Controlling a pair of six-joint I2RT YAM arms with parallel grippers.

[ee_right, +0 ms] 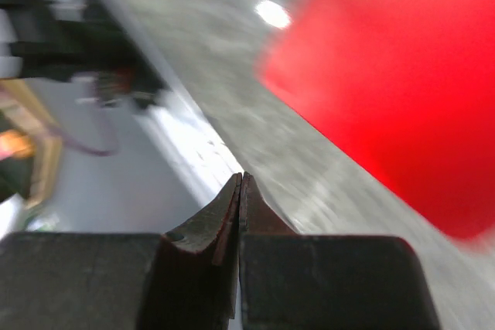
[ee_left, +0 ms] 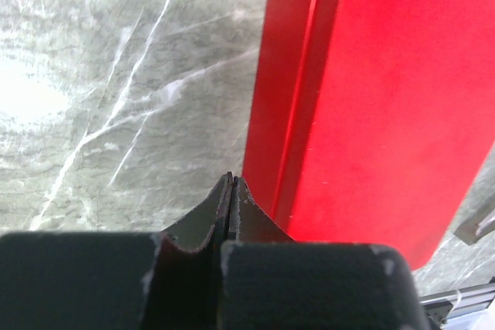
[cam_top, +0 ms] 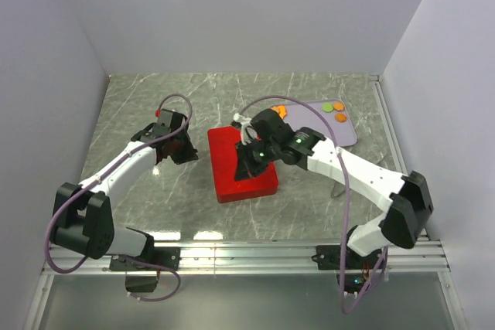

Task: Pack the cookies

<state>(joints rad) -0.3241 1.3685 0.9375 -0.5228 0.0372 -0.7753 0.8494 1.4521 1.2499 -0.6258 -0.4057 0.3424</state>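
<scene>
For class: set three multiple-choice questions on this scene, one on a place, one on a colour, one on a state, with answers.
1. Where do the cookies lie? A on the bare table; B on the pale purple tray; C in a bowl.
2. What colour is the box in the middle? A blue; B red; C yellow.
3. The left gripper is: A wide open; B shut on a cookie; C shut, empty.
Answers: B, discs sit on the far-right tray; B, plainly red; C, jaws meet with nothing between.
</scene>
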